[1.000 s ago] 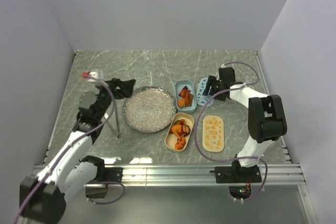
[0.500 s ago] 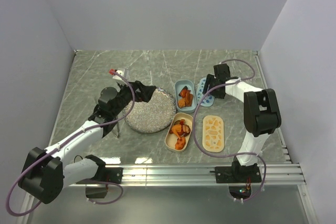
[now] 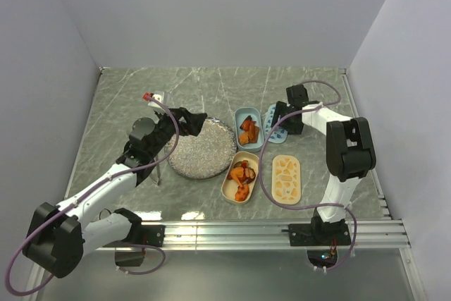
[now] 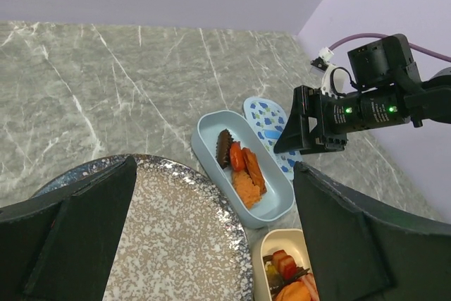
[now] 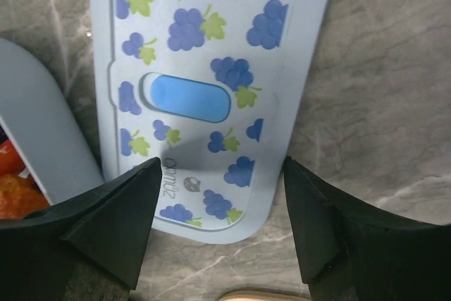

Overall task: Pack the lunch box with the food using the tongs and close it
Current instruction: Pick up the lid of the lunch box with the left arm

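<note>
The lunch box lies open as two oval tubs. The blue tub point(image 3: 248, 130) holds orange and dark food point(image 4: 242, 167), and the cream tub point(image 3: 241, 176) holds more food point(image 3: 241, 174). The blue grape-print lid point(image 5: 211, 89) lies flat just right of the blue tub, and the cream lid point(image 3: 286, 179) right of the cream tub. My right gripper point(image 5: 218, 223) hovers open over the grape lid's near end, holding nothing. My left gripper point(image 4: 211, 244) hangs open and empty above the plate's edge. The thin metal tongs point(image 3: 159, 174) lie left of the plate, partly hidden under my left arm.
A round silvery speckled plate point(image 3: 201, 148) sits in the middle with nothing on it. The blue tub's rim point(image 5: 42, 139) shows at the left of the right wrist view. Grey walls close in the marble table point(image 3: 211, 89) on three sides.
My left arm has swung from the table's left side over to the plate's far-left rim. My right gripper has sunk slightly, over the grape lid.
</note>
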`<state>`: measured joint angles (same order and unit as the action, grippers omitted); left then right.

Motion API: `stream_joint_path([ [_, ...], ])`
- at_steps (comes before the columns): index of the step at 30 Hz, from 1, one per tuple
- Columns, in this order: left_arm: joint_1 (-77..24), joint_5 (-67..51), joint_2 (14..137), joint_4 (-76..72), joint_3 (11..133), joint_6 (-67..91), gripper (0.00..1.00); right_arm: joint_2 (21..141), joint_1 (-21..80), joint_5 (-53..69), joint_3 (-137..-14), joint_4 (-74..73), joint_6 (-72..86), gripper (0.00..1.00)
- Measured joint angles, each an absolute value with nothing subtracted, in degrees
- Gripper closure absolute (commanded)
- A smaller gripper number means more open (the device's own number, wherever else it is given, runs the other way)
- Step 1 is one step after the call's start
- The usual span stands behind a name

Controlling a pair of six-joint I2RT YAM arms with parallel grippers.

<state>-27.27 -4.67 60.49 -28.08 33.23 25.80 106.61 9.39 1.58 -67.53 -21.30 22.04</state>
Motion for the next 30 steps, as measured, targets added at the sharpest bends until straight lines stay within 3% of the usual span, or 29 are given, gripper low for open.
stream_joint_path([
  [1, -27.3, -4.7, 60.4, -28.1, 33.2, 25.7, 0.01, 106.7, 9.4, 2.3, -67.5, -21.3, 22.0, 0.24],
  [4, -27.3, -4.6, 60.1, -28.0, 33.2, 25.6, 0.01, 107.2, 9.1, 3.3, -68.3, -21.6, 21.6, 0.48],
  [12, -27.3, -3.0, 57.0, -27.9, 33.0, 25.0, 0.0, 108.3, 7.9, 5.6, -69.5, -21.5, 22.6, 0.64],
  [14, -27.3, -2.9, 56.4, -28.0, 32.9, 24.8, 0.01, 108.3, 7.9, 6.1, -69.6, -21.3, 22.7, 0.76],
  [17, -27.3, -2.9, 56.5, -28.0, 32.8, 24.6, 0.01, 108.3, 7.9, 6.1, -69.7, -21.2, 22.9, 0.84],
  [25, -27.3, -3.7, 63.3, -29.5, 32.8, 24.8, 0.01, 108.2, 8.0, 7.0, -69.7, -19.6, 23.0, 0.89],
  [30, -28.4, -4.7, 73.6, -30.1, 38.4, 25.2, 0.01, 107.8, 8.4, 7.7, -68.8, -18.0, 23.2, 0.89],
])
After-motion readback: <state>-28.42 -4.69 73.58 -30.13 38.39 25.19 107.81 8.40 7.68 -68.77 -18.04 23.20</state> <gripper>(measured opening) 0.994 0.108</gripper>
